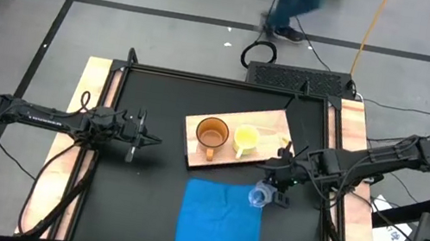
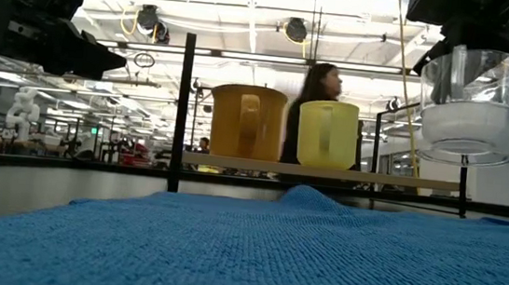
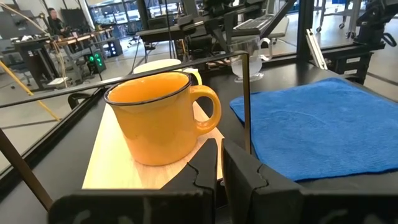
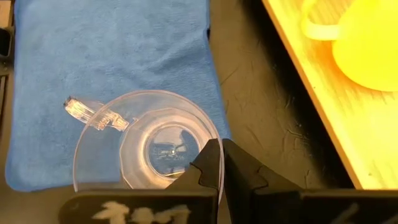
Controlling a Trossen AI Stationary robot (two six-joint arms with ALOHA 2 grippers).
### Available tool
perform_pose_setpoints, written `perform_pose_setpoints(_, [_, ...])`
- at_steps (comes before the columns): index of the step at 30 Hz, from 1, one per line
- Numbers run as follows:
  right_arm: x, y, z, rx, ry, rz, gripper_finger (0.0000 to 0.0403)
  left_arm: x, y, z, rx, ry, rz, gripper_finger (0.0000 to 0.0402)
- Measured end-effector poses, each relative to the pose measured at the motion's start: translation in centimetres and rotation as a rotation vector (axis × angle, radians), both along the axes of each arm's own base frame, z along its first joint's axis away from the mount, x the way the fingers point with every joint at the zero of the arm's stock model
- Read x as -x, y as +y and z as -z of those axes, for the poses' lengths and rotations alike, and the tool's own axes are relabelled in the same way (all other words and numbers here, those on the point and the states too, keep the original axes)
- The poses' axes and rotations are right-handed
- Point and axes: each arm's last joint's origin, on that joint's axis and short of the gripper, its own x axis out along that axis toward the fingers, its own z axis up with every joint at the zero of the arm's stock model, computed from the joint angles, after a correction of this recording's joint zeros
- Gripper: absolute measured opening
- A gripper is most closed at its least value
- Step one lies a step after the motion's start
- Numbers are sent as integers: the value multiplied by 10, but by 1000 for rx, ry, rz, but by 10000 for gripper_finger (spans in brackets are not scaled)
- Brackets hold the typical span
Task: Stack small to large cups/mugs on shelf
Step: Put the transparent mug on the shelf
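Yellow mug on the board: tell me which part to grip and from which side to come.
Grip the yellow mug by its rim wall, coming down from above: it stands upright and open-topped on the wooden board. Pinch the wall on the side away from the amber mug, which stands close beside it, and off the handle. The right gripper already holds the clear cup.

- In the left wrist view the amber mug [image 3: 163, 116] hides most of the yellow mug [image 3: 163, 65].
- The right wrist view's edge crops the yellow mug.
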Motion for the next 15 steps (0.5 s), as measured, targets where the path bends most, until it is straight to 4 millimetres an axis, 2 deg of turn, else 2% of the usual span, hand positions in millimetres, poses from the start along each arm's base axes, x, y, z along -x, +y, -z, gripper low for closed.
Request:
perform_pose_setpoints(7, [0, -11, -2, -2, 36, 61, 0, 0, 0, 0, 6, 0, 0, 26])
perform_pose_setpoints(15, [-2, -34, -30, 36, 41, 105, 0, 0, 0, 0, 43, 2, -4, 26])
